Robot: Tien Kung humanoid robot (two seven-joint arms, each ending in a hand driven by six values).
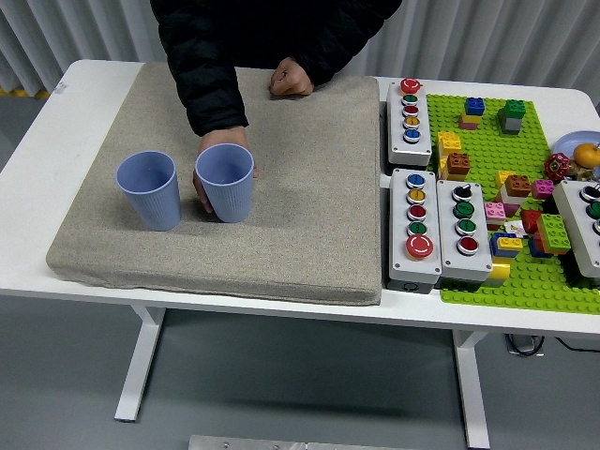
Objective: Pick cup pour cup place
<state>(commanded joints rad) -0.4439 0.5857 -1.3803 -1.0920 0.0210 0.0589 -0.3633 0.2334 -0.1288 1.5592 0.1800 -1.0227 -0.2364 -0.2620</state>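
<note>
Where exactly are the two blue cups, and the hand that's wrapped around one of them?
Left blue cup [152,199], head view, on its outer wall.
Right blue cup [229,195], head view, on its front wall.
Person's hand [204,184], head view, on the fingers curled round the right cup's left side.

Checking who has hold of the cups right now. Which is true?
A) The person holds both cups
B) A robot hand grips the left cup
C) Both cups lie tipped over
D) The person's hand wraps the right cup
D: the person's hand curls around the right blue cup, while the left blue cup stands untouched; no robot hand shows.
</note>
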